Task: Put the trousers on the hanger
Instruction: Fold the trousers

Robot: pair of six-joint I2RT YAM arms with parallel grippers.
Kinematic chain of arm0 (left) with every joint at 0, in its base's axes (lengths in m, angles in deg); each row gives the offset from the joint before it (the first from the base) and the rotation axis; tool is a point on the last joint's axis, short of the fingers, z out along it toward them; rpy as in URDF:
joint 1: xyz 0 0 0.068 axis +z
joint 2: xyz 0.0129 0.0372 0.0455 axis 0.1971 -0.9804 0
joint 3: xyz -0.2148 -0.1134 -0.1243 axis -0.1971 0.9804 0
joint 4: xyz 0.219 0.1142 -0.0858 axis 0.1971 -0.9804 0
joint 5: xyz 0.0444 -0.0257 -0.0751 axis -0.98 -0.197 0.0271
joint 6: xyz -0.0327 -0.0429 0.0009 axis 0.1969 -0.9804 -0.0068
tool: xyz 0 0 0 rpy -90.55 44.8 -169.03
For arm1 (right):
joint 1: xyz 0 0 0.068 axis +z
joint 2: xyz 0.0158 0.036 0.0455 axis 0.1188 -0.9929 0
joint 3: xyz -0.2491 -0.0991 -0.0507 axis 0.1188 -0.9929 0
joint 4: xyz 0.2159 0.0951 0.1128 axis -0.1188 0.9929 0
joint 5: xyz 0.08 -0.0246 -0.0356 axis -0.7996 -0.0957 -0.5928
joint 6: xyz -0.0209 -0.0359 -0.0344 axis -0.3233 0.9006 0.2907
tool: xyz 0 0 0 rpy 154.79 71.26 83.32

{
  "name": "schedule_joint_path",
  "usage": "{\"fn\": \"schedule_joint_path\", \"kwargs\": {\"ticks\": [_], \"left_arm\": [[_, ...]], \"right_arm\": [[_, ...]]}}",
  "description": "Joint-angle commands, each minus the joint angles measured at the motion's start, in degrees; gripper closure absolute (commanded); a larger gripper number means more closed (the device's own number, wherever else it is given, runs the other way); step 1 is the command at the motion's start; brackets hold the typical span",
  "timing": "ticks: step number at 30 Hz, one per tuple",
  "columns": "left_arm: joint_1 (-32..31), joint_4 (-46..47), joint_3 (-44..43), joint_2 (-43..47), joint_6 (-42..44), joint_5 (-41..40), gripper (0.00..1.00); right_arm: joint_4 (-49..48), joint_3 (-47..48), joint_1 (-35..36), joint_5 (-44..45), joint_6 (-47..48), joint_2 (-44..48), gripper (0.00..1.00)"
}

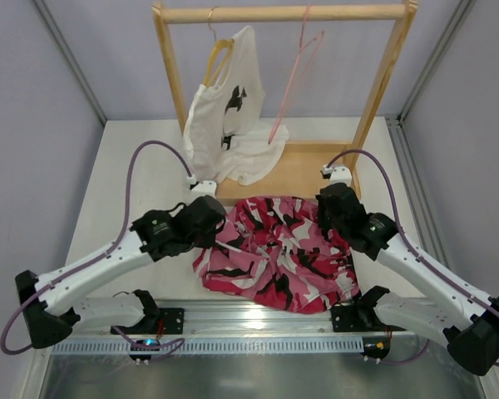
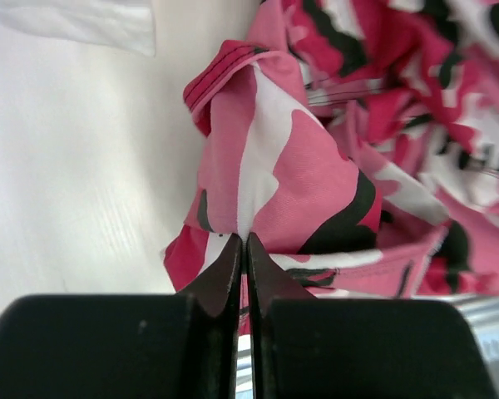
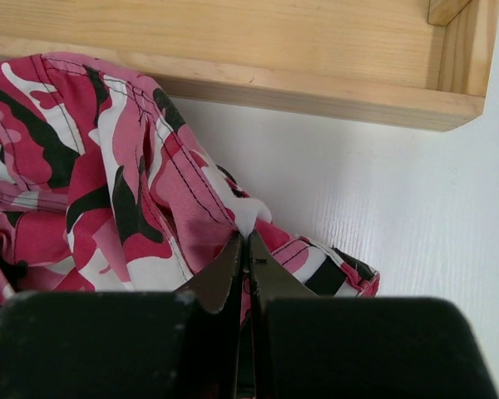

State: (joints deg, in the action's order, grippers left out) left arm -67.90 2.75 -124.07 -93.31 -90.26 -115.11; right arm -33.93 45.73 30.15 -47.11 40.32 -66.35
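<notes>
Where our left wrist camera looks down its own fingers [image 2: 219, 278], we see the left gripper [image 2: 243, 243] pinched tight on a raised fold of the trousers [image 2: 291, 166], the two tips pressed together with only a sliver of cloth between them. The fold stands up just ahead of the tips, its stitched hem curling over beyond them, and the rest of the camouflage cloth spreads to the right of the fingers.

Our right gripper [image 3: 243, 241] is likewise clamped on the trousers. Its tips meet on a pink and white pleat, with most of the cloth bunched to their left and a small edge lying on the white table [image 3: 382, 191] to their right. The wooden rack [image 3: 233, 50] has its base just beyond these fingers.

From above, we see the trousers heaped between both grippers. The pink wire hanger [image 1: 295, 83] hangs from the rack's top rail, well beyond and above the fingers, beside a white T-shirt [image 1: 224, 133] on a wooden hanger [image 1: 219, 56].
</notes>
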Motion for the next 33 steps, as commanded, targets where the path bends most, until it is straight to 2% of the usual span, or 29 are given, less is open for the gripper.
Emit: {"fn": "schedule_joint_path", "kwargs": {"ticks": [1,2,5,7,9,10,11,12,13,14,16,17,19,22,25,27,29,33], "left_arm": [[0.11,2.65,-2.79,10.7,4.87,6.14,1.0],[0.11,8.86,-2.0,12.22,5.4,8.94,1.0],[0.11,15.85,-0.41,14.08,5.76,18.44,1.0],[0.11,15.61,-1.8,11.64,5.75,23.62,0.99],[-0.42,13.43,-3.12,10.22,6.02,24.01,1.0],[-0.68,10.8,-4.35,9.78,5.24,21.83,1.0],[-0.77,7.81,-7.76,8.82,3.75,12.15,1.0],[-0.77,-1.18,-10.49,8.28,2.17,5.78,1.0],[-0.77,-5.97,-13.04,7.41,0.41,-0.46,1.0],[-0.77,-10.63,-18.37,5.66,-3.96,-14.09,1.0],[-0.42,-24.39,-22.89,3.89,-8.98,-24.03,1.0],[-0.25,-27.0,-25.69,3.36,-11.53,-29.21,1.0],[0.37,-28.34,-25.81,4.14,-12.35,-32.5,1.0],[4.31,-25.63,-23.27,6.43,-11.21,-32.25,1.0],[8.0,-22.45,-19.4,6.88,-7.79,-28.39,1.0],[13.01,-24.81,-17.82,5.91,-7.87,-28.03,1.0],[16.87,-23.34,-14.22,5.64,-5.94,-25.58,1.0],[21.8,-6.87,-4.12,7.23,-0.67,-13.73,1.0]], "right_arm": [[-3.15,1.08,-0.23,0.69,-0.77,-1.16,0.96],[-3.5,0.73,-0.32,0.07,-0.95,-1.51,0.96],[-4.12,0.55,-0.32,-0.2,-1.48,-1.6,0.96],[-3.86,0.72,-0.23,0.06,-1.39,-1.6,0.96],[-3.95,1.16,-0.23,0.94,-1.13,-1.69,0.96],[-3.95,1.34,-0.23,1.29,-0.78,-1.77,0.96],[-3.95,2.38,-0.23,1.81,-0.69,-2.04,0.96],[-2.56,3.35,-0.23,4.69,-0.77,-2.47,0.96],[-1.58,4.67,-0.23,6.55,-1.21,-2.39,0.96],[-0.62,6.94,-0.32,9.26,-2.0,-2.22,0.96],[2.27,9.15,-0.32,18.22,-2.97,-0.38,0.96],[3.25,10.99,-0.41,20.78,-3.32,0.24,0.96],[5.27,12.49,-0.67,26.65,-3.5,2.34,0.96],[7.03,13.99,-1.11,29.85,-3.85,3.93,0.96],[9.14,13.73,-1.2,31.26,-4.46,5.34,0.96],[11.33,13.38,-1.72,34.33,-5.78,5.69,0.96],[13.1,12.68,-2.34,35.21,-6.57,5.96,0.96],[12.49,11.1,-3.4,33.81,-6.84,7.1,0.96]]}}
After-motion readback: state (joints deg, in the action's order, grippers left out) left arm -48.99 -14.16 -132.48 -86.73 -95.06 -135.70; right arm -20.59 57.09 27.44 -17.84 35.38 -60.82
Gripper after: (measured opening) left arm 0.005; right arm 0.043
